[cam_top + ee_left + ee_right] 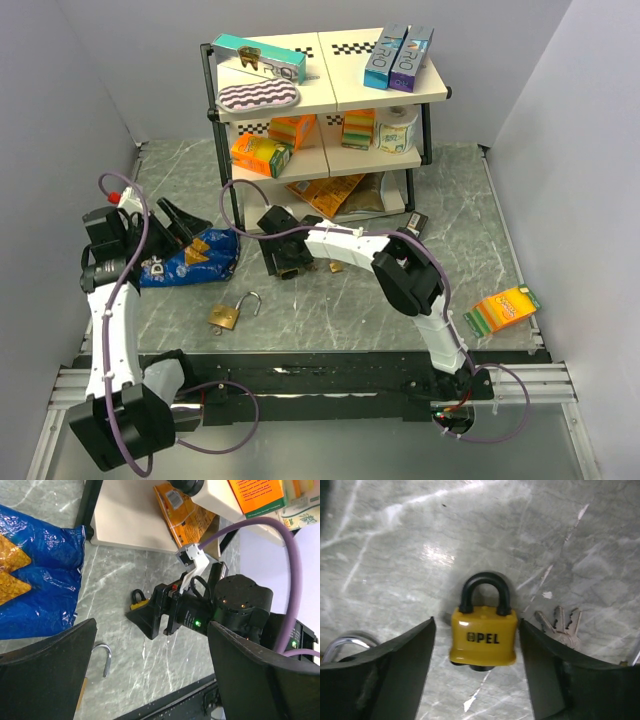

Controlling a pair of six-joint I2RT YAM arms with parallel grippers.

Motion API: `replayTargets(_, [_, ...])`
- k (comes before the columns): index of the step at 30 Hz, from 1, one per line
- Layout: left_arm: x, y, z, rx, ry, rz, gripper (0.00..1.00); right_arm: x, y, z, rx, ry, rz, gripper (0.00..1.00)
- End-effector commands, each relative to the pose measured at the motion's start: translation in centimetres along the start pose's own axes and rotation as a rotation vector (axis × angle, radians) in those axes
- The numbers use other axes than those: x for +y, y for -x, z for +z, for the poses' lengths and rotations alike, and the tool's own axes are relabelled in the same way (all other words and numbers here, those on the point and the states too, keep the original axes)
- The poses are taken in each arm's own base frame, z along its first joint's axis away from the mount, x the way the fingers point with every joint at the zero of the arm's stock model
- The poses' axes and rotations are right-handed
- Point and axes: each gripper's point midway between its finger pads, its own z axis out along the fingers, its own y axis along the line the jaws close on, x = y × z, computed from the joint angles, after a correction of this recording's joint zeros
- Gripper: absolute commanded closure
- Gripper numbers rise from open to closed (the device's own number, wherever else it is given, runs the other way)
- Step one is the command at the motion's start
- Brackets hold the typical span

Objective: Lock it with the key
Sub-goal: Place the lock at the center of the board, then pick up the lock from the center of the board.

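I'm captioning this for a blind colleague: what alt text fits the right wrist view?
A yellow padlock with a closed black shackle lies on the grey marbled table between the fingers of the open right claw. A small bunch of keys lies beside it.

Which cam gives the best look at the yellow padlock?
Right wrist. The yellow padlock lies centred between the fingers of the right hand, black shackle and lettering clear. Left wrist shows only a yellow sliver and the shackle beside that hand. Top external: the hand covers it; I cannot pick it out.
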Motion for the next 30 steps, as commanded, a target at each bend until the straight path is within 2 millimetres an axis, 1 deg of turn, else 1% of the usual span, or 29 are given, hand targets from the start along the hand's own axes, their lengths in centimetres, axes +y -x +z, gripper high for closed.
replayTargets(1, [-0.9, 0.4, -0.1, 0.040, -0.038, 0.048, 0.04, 2.2, 2.7, -2.7, -0.069, 0.063, 0.037, 0.20])
replayTargets(3, [-1.0, 0.6, -0.2, 0.046, -0.035, 0.060, 0.04, 2.6, 3.3, -3.7, -0.088, 0.080, 0.030, 0.14])
replayTargets(4, [-1.0, 0.7, -0.2, 0.048, -0.038, 0.080, 0.04, 3.0, 3.5, -4.2, -0.097, 0.095, 0.022, 0.13])
replayTargets(5, [-1.3, 0.9, -0.3, 0.046, -0.039, 0.100, 0.04, 3.4, 4.0, -5.3, -0.117, 0.121, 0.010, 0.13])
replayTargets(6, [-1.4, 1.0, -0.5, 0.046, -0.041, 0.121, 0.04, 3.5, 4.4, -6.0, -0.132, 0.132, 0.007, 0.12])
replayTargets(7, [-1.5, 1.1, -0.6, 0.046, -0.047, 0.158, 0.04, 3.5, 4.4, -6.5, -0.139, 0.142, 0.001, 0.11])
replayTargets(8, [-1.6, 1.3, -0.8, 0.046, -0.042, 0.177, 0.04, 3.8, 5.1, -8.1, -0.174, 0.164, -0.016, 0.10])
replayTargets(9, [-1.4, 1.4, -0.8, 0.046, -0.025, 0.192, 0.04, 3.6, 5.3, -8.9, -0.187, 0.171, -0.024, 0.09])
replayTargets(10, [-0.7, 1.4, -0.7, 0.057, -0.001, 0.221, 0.04, 3.1, 4.6, -9.2, -0.181, 0.164, -0.038, 0.09])
replayTargets(11, [-0.5, 0.7, -1.2, 0.103, 0.023, 0.218, 0.04, 2.9, 5.2, -11.3, -0.224, 0.182, -0.068, 0.08])
replayTargets(12, [0.1, 0.4, -1.3, 0.136, 0.028, 0.286, 0.04, 2.5, 5.1, -11.9, -0.236, 0.179, -0.083, 0.07])
replayTargets(13, [0.9, 0.1, -1.2, 0.170, 0.050, 0.295, 0.04, 1.7, 3.8, -11.7, -0.223, 0.166, -0.100, 0.07])
replayTargets(14, [1.3, -0.2, -1.4, 0.192, 0.070, 0.309, 0.04, 1.4, 4.1, -13.5, -0.264, 0.180, -0.123, 0.06])
replayTargets(15, [1.8, -0.6, -1.5, 0.214, 0.091, 0.322, 0.04, 1.2, 4.1, -14.1, -0.285, 0.185, -0.129, 0.05])
replayTargets(16, [2.3, -0.2, -1.5, 0.189, 0.132, 0.291, 0.04, 0.5, 2.7, -13.7, -0.264, 0.183, -0.136, 0.05])
replayTargets(17, [1.8, 0.0, -1.6, 0.188, 0.118, 0.311, 0.04, 0.4, 2.6, -14.9, -0.286, 0.200, -0.146, 0.05])
replayTargets(18, [1.3, -0.6, -1.7, 0.229, 0.074, 0.408, 0.04, 0.3, 2.4, -15.1, -0.292, 0.210, -0.153, 0.04])
replayTargets(19, [1.0, -0.9, -1.4, 0.256, 0.068, 0.442, 0.04, 0.0, 1.3, -14.9, -0.276, 0.214, -0.163, 0.03])
replayTargets(20, [0.6, -1.4, -0.9, 0.287, 0.085, 0.513, 0.04, -0.2, 1.3, -15.6, -0.294, 0.223, -0.178, 0.03])
replayTargets(21, [0.9, -2.1, -0.9, 0.331, 0.072, 0.599, 0.04, -0.7, 0.6, -15.3, -0.287, 0.215, -0.189, 0.02])
replayTargets(22, [1.2, -3.5, -1.1, 0.396, 0.069, 0.622, 0.04, -0.9, 0.6, -15.4, -0.301, 0.213, -0.197, 0.02])
replayTargets(23, [1.2, -4.8, -1.1, 0.444, 0.043, 0.671, 0.04, -1.1, 0.6, -16.0, -0.315, 0.217, -0.220, 0.02])
replayTargets(24, [1.3, -5.3, -1.3, 0.476, 0.017, 0.758, 0.04, -1.3, 0.4, -16.0, -0.316, 0.221, -0.227, 0.02])
replayTargets(25, [1.5, -5.8, -1.5, 0.494, 0.026, 0.766, 0.04, -1.6, -0.2, -15.9, -0.305, 0.225, -0.245, 0.02])
replayTargets(26, [1.0, -6.1, -1.7, 0.516, -0.001, 0.802, 0.04, -1.3, -0.5, -16.5, -0.301, 0.262, -0.255, 0.02])
replayTargets(28, [1.3, -7.1, -1.8, 0.580, -0.042, 0.909, 0.04, -1.5, -1.1, -16.7, -0.291, 0.276, -0.278, 0.01])
replayTargets(29, [1.9, -8.7, -2.4, 0.651, -0.067, 0.940, 0.04, -1.2, -1.3, -17.3, -0.293, 0.307, -0.290, 0.01])
replayTargets(30, [2.7, -9.1, -2.7, 0.683, -0.108, 1.044, 0.04, -1.3, -1.7, -17.3, -0.286, 0.315, -0.293, 0.01])
